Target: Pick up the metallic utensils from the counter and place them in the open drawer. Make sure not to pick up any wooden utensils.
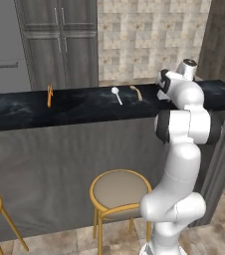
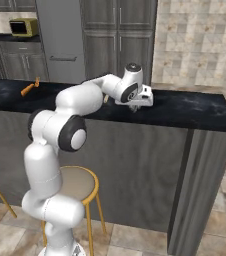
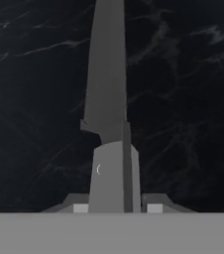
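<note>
Four slim utensils lie along the black marbled tabletop (image 1: 15, 109), listed left to right as the left base view has them. Item one: orange utensil (image 1: 49, 95), metal, far left, lying well apart from the rest and untouched. Item two: silver spoon (image 1: 117, 95), metal, near the middle, round head toward the wall, also untouched. Item three: wooden utensil (image 1: 136, 92), tan with a curved handle, just right of the spoon; to be left where it is. Item four: grey knife-like utensil (image 3: 106, 99), long and tapering, lying flat on the tabletop to the right of the wooden one, seen from the hand view running straight up from between the fingertips. Gripper (image 3: 115, 208): lowered onto the tabletop at the right end of the row, its two tips standing tight against either side of the grey utensil's broad end, so it appears closed on that piece, which is not yet raised off the surface. Step in hand, by judgement: securing the first metal piece. Next move calls for a straight lift clear of the tabletop without brushing the wooden utensil nearby, then a carry to the open drawer; the spoon and the orange utensil remain to be fetched afterwards.
</note>
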Motion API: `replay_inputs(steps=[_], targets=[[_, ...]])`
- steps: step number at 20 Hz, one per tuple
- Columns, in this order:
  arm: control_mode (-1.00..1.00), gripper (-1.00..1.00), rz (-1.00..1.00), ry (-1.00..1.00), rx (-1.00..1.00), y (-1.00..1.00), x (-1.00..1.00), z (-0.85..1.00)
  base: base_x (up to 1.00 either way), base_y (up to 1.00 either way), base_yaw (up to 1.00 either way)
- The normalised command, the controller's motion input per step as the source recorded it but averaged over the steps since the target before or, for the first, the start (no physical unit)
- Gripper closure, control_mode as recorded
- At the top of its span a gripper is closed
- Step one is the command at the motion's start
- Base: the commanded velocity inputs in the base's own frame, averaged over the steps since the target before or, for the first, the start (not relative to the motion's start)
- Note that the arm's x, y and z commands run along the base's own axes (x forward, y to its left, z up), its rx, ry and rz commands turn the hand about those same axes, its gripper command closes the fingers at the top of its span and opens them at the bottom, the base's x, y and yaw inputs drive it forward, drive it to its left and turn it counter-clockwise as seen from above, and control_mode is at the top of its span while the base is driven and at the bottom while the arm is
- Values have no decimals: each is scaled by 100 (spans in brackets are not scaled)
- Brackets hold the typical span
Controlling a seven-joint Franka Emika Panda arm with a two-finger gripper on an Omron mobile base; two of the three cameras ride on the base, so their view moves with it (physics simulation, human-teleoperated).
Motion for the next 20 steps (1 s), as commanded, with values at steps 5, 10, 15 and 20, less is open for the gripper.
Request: replay_inputs(steps=[5, 10, 15, 20], targets=[[-100, 100, 6, 12, 2, 15, -45, 15, 0, 0, 0], [-100, 100, 11, 13, 0, 29, -88, 32, 0, 0, 0], [-100, 100, 10, 18, 0, 34, -78, 51, 0, 0, 0], [-100, 100, 9, 7, 0, 47, -71, 6, 0, 0, 0]])
